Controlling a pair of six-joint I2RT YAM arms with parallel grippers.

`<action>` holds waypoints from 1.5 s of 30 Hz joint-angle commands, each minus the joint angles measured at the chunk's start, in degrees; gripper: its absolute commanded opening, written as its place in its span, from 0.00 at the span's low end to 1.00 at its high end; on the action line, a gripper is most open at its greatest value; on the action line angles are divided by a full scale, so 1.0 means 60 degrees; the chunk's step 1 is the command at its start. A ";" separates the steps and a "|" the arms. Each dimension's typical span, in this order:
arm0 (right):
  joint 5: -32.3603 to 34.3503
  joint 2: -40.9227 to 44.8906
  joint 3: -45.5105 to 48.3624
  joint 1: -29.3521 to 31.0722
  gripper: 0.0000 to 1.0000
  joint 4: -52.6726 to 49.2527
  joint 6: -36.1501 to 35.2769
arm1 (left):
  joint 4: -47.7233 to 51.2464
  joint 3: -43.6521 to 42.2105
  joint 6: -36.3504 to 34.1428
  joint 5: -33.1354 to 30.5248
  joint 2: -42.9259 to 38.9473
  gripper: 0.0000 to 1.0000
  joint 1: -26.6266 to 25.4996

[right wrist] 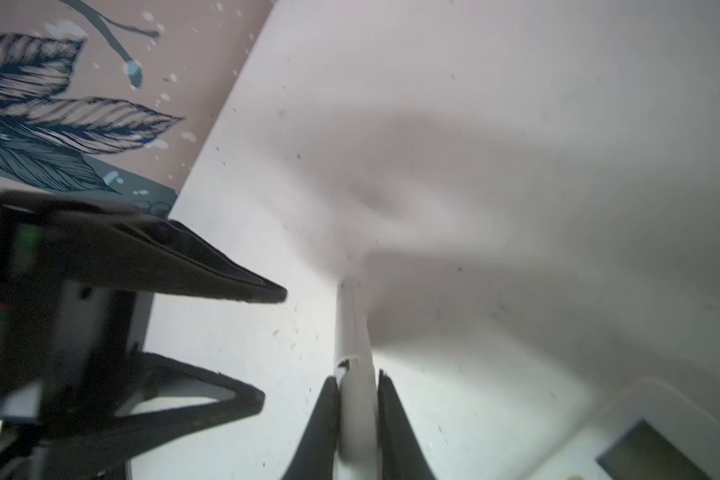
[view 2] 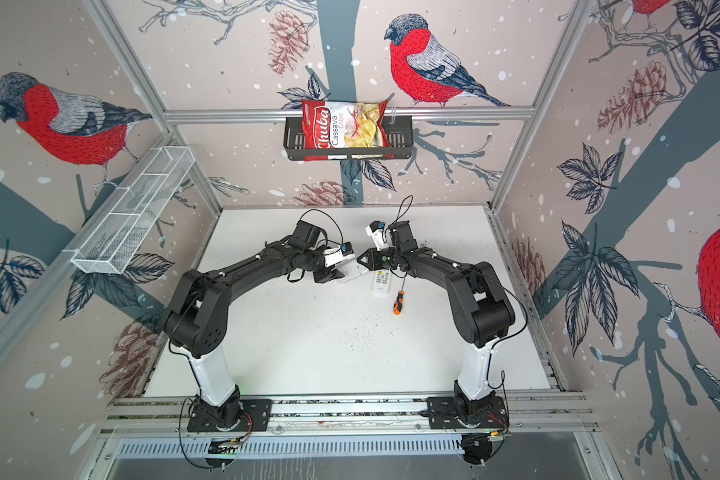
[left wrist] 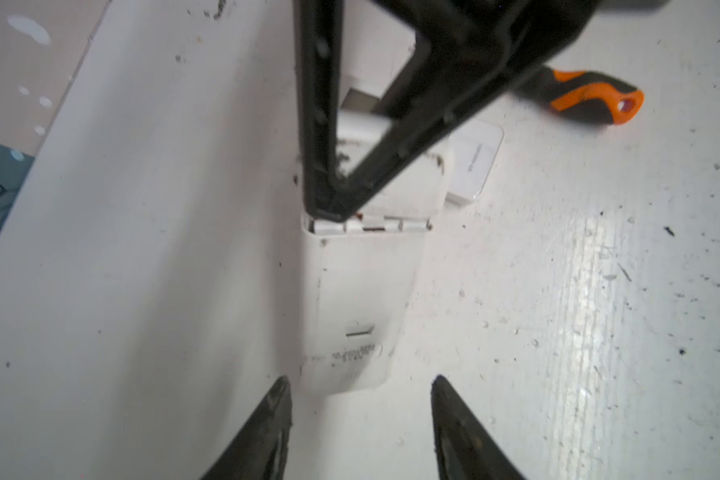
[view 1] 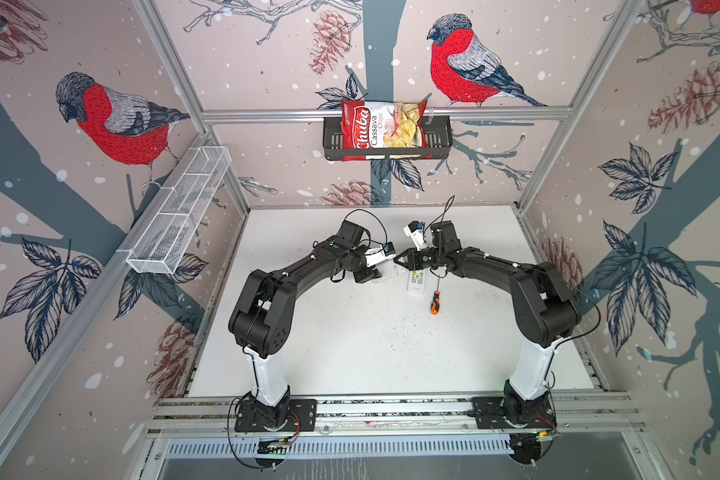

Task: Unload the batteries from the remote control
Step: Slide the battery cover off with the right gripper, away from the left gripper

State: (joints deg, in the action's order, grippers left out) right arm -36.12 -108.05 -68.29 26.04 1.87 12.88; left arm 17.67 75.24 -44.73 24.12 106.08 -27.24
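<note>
Where both arms meet over the far middle of the white table [view 1: 350, 353], you find the work zone.

Check the left gripper [left wrist: 361, 378] first. Its jaws stand apart, wider than the remote [left wrist: 362, 291], and straddle one end of it with a gap on each side. It holds nothing.

Check the right gripper [right wrist: 358, 376] next. Its jaws are closed on the remote, which its own wrist view shows edge-on as a thin white slab pinched between the fingertips. In the left wrist view, the closed tips sit on one corner of the seam [left wrist: 391, 226] that crosses the remote's back.

The remote is back-up between the two grippers. It is held up off the table.

A second remote [view 1: 415, 283] lies face-up on the table just beside it, below the right gripper. A screwdriver [view 1: 435, 303] lies just right of the second remote, with its handle toward the arm bases.

Treat the batteries as hidden. Only a small red-and-dark sliver [left wrist: 360, 217] shows in the seam beside the right gripper's tips. You cannot tell whether it is a battery.
</note>
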 commanded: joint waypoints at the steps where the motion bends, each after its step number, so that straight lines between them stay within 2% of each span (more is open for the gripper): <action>1: 0.0629 -0.0004 -0.0045 0.0010 0.33 -0.0451 -0.0415 | -0.0170 0.0057 0.0027 0.0302 -0.0005 0.38 -0.0015; 2: 0.0670 0.0022 -0.0044 -0.0012 0.42 -0.0497 -0.0443 | -0.0157 0.0062 0.0021 0.0303 0.0008 0.38 -0.0007; 4: 0.0695 0.0077 -0.0010 -0.0032 0.51 -0.0503 -0.0463 | -0.0155 0.0057 0.0010 0.0291 0.0042 0.38 -0.0015; 9: 0.0771 0.0137 0.0008 -0.0087 0.54 -0.0599 -0.0519 | -0.0178 0.0086 0.0028 0.0345 0.0197 0.39 -0.0029; 13: 0.0947 0.0137 0.0137 -0.0118 0.58 -0.0633 -0.0543 | -0.0130 0.0187 -0.0070 0.0255 0.0412 0.48 -0.0083; 17: 0.1201 0.0137 0.0267 -0.0147 0.63 -0.0663 -0.0536 | -0.0100 0.0313 -0.0060 0.0292 0.0679 0.64 -0.0137; 20: 0.1473 0.0221 0.0352 -0.0156 0.65 -0.0770 -0.0542 | -0.0195 0.0293 -0.0074 0.0297 0.0847 0.69 -0.0243; 24: 0.1917 0.0341 0.0522 -0.0053 0.69 -0.0908 -0.0663 | -0.0306 0.0301 -0.0062 0.0181 0.1095 0.71 -0.0319; 31: 0.2475 0.0573 0.0886 0.0281 0.68 -0.1053 -0.0785 | -0.0855 -0.0047 0.0088 0.0118 0.1177 0.71 -0.0292; 37: 0.3435 0.0692 0.1125 0.0524 0.65 -0.0978 -0.0683 | -0.0800 0.0402 0.0209 -0.0093 0.1701 0.71 -0.0291; 39: 0.4013 0.0688 0.1178 0.0694 0.60 -0.0956 -0.0698 | -0.0799 0.0468 0.0219 -0.0069 0.1729 0.71 -0.0266; 41: 0.4109 0.0665 0.1201 0.0754 0.51 -0.0877 -0.0690 | -0.0889 0.0450 0.0249 -0.0038 0.1693 0.71 -0.0260; 45: 0.3972 0.0632 0.1216 0.0899 0.47 -0.0853 -0.0767 | -0.1089 0.0268 0.0475 -0.0001 0.1499 0.71 -0.0120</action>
State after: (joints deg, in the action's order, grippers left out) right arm -13.54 -104.40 -61.12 30.85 -3.73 8.95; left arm 13.52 77.41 -43.33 23.77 116.14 -28.58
